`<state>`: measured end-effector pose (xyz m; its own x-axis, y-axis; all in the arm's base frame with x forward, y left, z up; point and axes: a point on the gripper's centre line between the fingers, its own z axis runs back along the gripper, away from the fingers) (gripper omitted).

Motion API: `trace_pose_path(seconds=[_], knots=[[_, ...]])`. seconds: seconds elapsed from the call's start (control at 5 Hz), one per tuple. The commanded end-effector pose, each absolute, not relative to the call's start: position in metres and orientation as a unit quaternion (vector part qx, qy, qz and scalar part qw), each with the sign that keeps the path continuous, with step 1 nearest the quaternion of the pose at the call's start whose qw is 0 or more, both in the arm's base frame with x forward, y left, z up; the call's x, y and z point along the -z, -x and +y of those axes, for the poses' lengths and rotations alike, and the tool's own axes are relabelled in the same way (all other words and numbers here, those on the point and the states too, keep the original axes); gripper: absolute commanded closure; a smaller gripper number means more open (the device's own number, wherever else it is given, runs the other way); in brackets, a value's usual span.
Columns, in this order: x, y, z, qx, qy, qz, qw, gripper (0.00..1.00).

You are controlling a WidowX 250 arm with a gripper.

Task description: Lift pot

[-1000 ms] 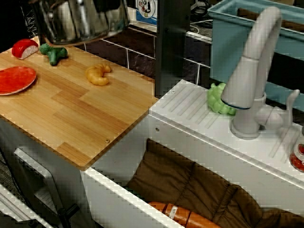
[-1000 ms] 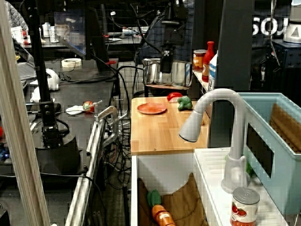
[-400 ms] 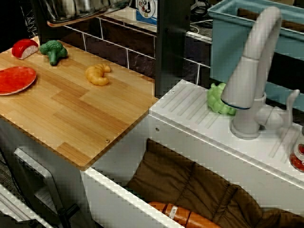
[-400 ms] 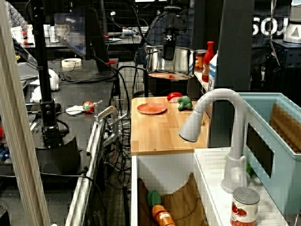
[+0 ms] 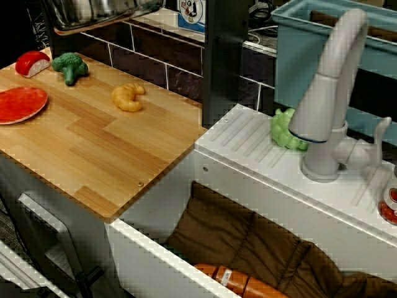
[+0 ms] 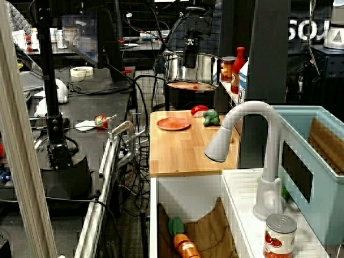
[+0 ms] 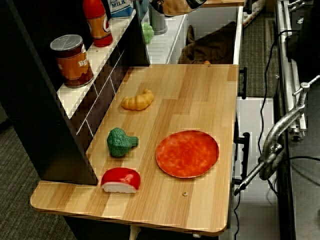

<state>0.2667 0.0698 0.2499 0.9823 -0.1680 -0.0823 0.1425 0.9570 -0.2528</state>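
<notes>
The shiny steel pot [image 6: 203, 70] hangs in the air above the far end of the wooden board [image 6: 183, 153], slightly tilted, its underside mirroring the red plate. The dark gripper [image 6: 189, 54] comes down from above and is shut on the pot's rim. In the close view across the sink only the pot's lower part [image 5: 93, 11] shows at the top left edge. In the view from above the board only the pot's bottom [image 7: 175, 6] shows at the top edge; the gripper is out of both views.
On the board [image 7: 200, 100] lie a red plate [image 7: 187, 153], broccoli [image 7: 120, 142], a croissant [image 7: 138, 101] and a red-and-white piece [image 7: 120, 180]. A can [image 7: 72, 60] and red bottle [image 7: 97, 22] stand on the ledge. The faucet [image 5: 329, 93] and a blue rack [image 5: 298, 37] are by the sink.
The pot has risen a little higher above the board in the gripper over the last second. Since 0.4 s ago it has only shifted and tilted slightly.
</notes>
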Motion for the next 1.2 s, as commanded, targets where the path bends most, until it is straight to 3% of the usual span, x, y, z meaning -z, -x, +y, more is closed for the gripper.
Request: trace_pose_path(seconds=[0.0, 1.0], knots=[[-0.2631, -0.2682, 0.0710, 0.084, 0.108, 0.025, 0.990, 1.00], [-0.2625, -0.2695, 0.0740, 0.077, 0.112, 0.023, 0.990, 1.00]])
